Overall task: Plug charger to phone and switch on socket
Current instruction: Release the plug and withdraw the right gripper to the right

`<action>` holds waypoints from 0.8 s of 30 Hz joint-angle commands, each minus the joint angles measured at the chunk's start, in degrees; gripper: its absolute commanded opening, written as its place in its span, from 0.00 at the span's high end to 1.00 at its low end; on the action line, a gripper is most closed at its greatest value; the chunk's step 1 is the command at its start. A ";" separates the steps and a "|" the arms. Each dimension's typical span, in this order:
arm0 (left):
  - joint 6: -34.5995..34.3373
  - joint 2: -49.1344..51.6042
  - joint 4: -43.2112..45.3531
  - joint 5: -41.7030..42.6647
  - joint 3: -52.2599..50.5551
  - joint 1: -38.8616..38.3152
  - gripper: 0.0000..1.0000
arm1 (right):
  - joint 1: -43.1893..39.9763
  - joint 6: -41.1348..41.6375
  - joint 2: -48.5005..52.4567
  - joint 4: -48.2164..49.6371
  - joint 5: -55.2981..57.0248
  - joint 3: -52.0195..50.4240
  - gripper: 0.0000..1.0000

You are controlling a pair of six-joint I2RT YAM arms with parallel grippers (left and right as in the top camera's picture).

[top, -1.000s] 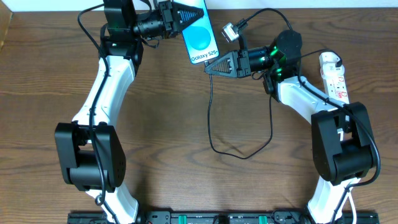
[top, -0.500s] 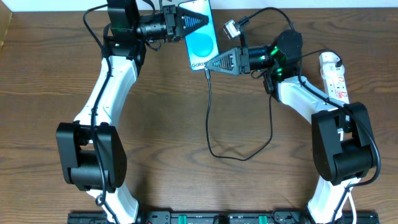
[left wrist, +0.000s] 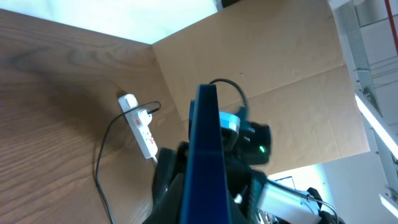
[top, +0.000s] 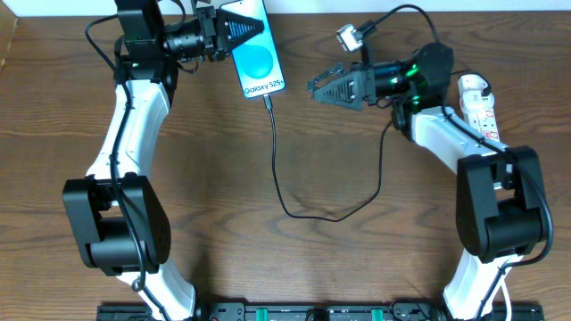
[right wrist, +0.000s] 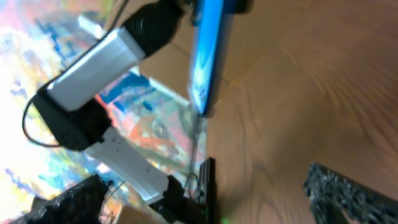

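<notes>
The phone (top: 256, 55) is held up off the table at the back left, screen facing up with its blue circle showing, and my left gripper (top: 250, 29) is shut on its upper end. The charger (top: 278, 178) has its plug tip seated in the phone's lower edge. Its thin black cable hangs down, loops over the table and runs right towards the socket (top: 483, 113). My right gripper (top: 317, 89) stands open and empty, a short way right of the phone. In the right wrist view the phone (right wrist: 205, 50) is edge-on with the charger (right wrist: 198, 134) cable hanging below it.
The socket (left wrist: 140, 126) lies at the table's far right edge beside my right forearm, with a white adapter at its back end. A cardboard wall (left wrist: 261, 68) stands at the table's right side. Thicker robot cables arch above my right arm (top: 419, 76).
My right gripper opened, let go of the plug and drew back to the right. My left arm carried the phone to the left, and the cable followed, still attached.
</notes>
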 commanded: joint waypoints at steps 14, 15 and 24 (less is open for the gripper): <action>0.33 -1.51 0.00 1.97 0.70 -0.68 0.93 | -5.05 -41.59 -0.22 -77.31 36.96 0.37 0.01; 0.35 -1.51 0.00 1.97 0.70 -0.98 0.93 | -5.99 -42.38 -0.39 -79.62 38.93 0.37 0.01; 9.49 -1.49 -8.52 -3.96 0.39 -6.51 0.93 | -16.74 -47.76 -8.92 -90.33 50.64 0.37 0.01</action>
